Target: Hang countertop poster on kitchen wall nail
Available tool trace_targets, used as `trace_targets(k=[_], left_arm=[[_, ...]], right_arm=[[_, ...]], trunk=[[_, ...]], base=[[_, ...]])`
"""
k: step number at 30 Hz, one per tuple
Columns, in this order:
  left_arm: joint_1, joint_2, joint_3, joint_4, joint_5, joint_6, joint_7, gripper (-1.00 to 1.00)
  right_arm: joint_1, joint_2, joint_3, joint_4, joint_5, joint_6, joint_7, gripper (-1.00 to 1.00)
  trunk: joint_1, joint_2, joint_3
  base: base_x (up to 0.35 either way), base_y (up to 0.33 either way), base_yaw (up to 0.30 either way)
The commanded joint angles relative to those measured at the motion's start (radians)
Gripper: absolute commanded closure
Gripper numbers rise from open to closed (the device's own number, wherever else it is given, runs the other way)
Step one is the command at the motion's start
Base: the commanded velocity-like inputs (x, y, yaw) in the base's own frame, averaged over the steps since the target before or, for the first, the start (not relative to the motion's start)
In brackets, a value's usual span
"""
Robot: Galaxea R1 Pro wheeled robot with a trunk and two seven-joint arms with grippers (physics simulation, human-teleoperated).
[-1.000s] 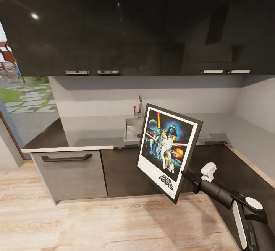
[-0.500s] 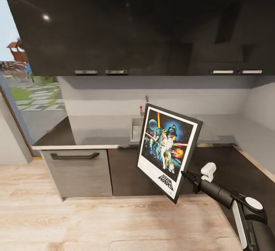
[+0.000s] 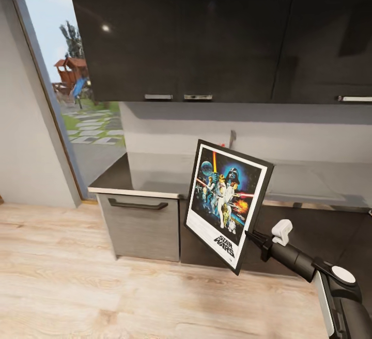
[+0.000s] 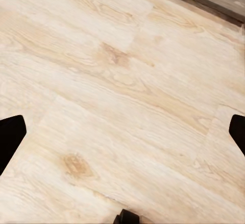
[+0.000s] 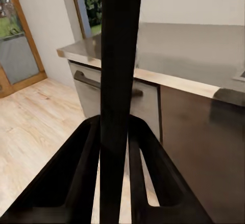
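The right gripper is clamped on the poster, its two dark fingers pinching the frame's lower right edge; in the right wrist view that edge runs as a black bar straight up between the fingers. From the head view the gripper sits at about 5 o'clock, with the right arm trailing off toward the corner at 5 o'clock. The poster is held in the air, clear of the countertop, near the centre of the view and tilted so its top leans toward 1 o'clock; its printed face with the colourful figures and the black lettering at the bottom is turned to the camera. Behind it, at 12 o'clock, a tap stands against the grey backsplash, and glossy black upper cabinets hang above. Below the countertop's left end, at 8 o'clock from the poster, is a grey drawer front with a dark handle. Farther out, at 10 o'clock, a tall glass door looks onto a garden, beside a pale wall. Light wood floor spreads across the lower part of the view. The left gripper hangs over bare floor, its two black fingertips spread wide apart and holding nothing.
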Motion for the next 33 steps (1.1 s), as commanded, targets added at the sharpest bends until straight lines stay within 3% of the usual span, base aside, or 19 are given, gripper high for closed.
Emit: trace_targets(k=[1, 10, 33], left_arm=[[0.000, 0.000, 0.002, 0.000, 0.010, 0.000, -0.007, -1.00], [0.000, 0.000, 0.002, 0.000, 0.010, 0.000, -0.008, -1.00], [0.000, 0.001, 0.002, 0.000, 0.010, 0.001, -0.009, -1.00]], right_arm=[[-0.001, 0.000, -0.002, -0.002, 0.001, 0.012, 0.009, 1.00], [-0.001, 0.000, -0.002, -0.003, 0.002, 0.011, 0.009, 1.00], [-0.001, 0.000, 0.000, -0.003, 0.003, 0.012, 0.007, 1.00]], trunk=[[0.001, -0.002, -0.002], [0.001, -0.002, -0.002], [0.001, -0.002, -0.002]], base=[[0.000, 0.049, 0.292], [0.000, 0.151, 0.292], [0.000, 0.287, 0.292]])
